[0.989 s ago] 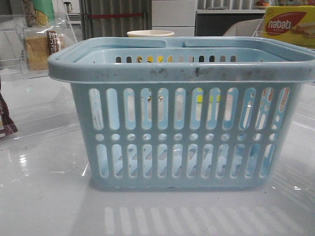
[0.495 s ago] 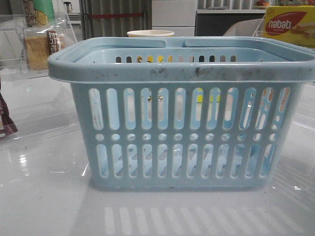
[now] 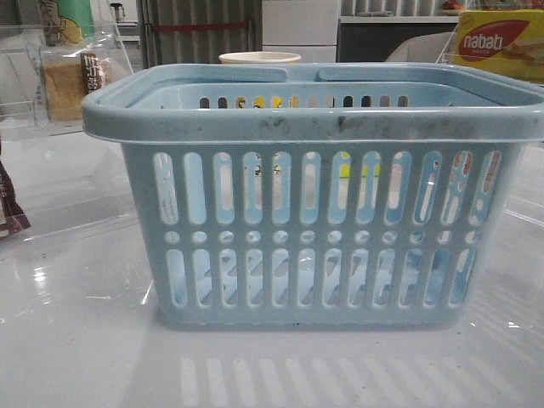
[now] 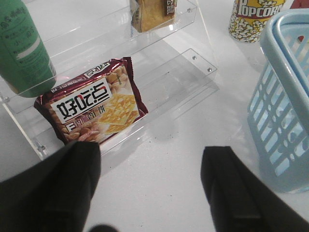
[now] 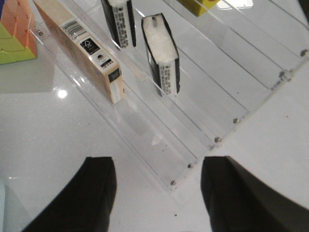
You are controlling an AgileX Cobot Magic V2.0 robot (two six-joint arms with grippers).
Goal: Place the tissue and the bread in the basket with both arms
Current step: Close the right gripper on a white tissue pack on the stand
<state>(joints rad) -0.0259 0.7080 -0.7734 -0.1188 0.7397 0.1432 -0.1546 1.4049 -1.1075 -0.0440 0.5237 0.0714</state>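
Observation:
The light-blue basket (image 3: 314,229) fills the middle of the front view and shows at the edge of the left wrist view (image 4: 285,101). The bread (image 3: 66,85), in a clear bag with a brown label, stands on a clear shelf at the back left; it also shows in the left wrist view (image 4: 152,12). My left gripper (image 4: 152,154) is open and empty over bare table beside the basket. Two black tissue packs with white faces (image 5: 161,53) (image 5: 118,19) stand on a clear stepped shelf. My right gripper (image 5: 158,166) is open and empty, short of that shelf's corner.
A red cracker pack (image 4: 94,106) and a green bottle (image 4: 21,48) sit on the left clear shelf (image 4: 193,67). A popcorn cup (image 4: 253,17) stands behind the basket. A tan box (image 5: 82,53), a colour cube (image 5: 14,34) and the nabati box (image 3: 501,42) are on the right.

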